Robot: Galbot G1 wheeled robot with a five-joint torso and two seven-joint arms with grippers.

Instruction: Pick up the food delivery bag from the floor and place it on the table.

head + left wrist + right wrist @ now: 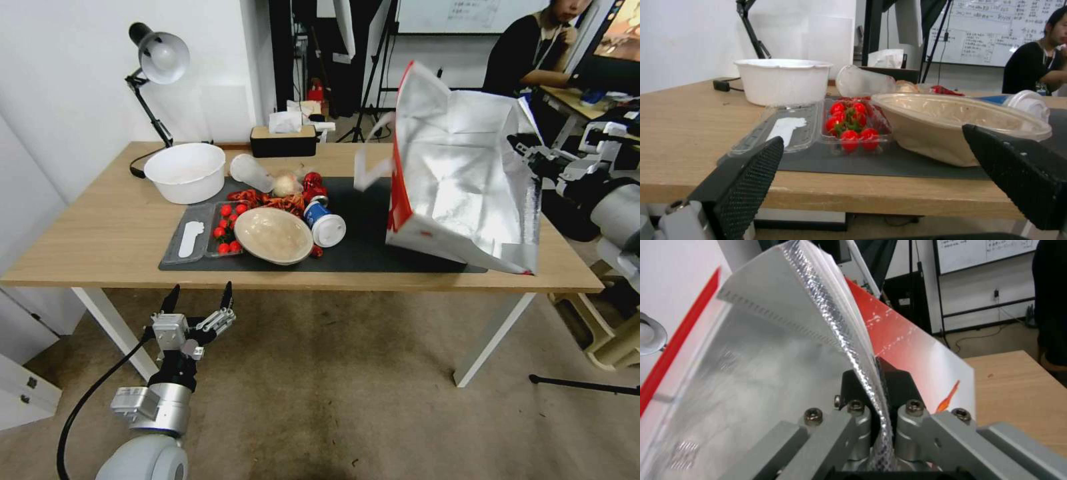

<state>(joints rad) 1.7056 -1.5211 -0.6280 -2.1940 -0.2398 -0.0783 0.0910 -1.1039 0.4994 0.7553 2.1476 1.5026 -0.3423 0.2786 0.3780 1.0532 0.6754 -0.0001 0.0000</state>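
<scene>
The left gripper hangs idle with fingers spread below the table's front edge, level with the tomato box and bowl near the mat's front left corner. Toward the right edge, the bag tilts over the mat, its lower corner apparently touching down, mouth facing the robot. The right gripper, beside it and far nearer, pinches its foil-lined rim, a clamp visible from the right wrist.

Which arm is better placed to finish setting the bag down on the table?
Right. The right tool is shut on the rim of the food delivery bag, held tilted over the table at its right end. The left tool hangs open below the table's front edge.
</scene>
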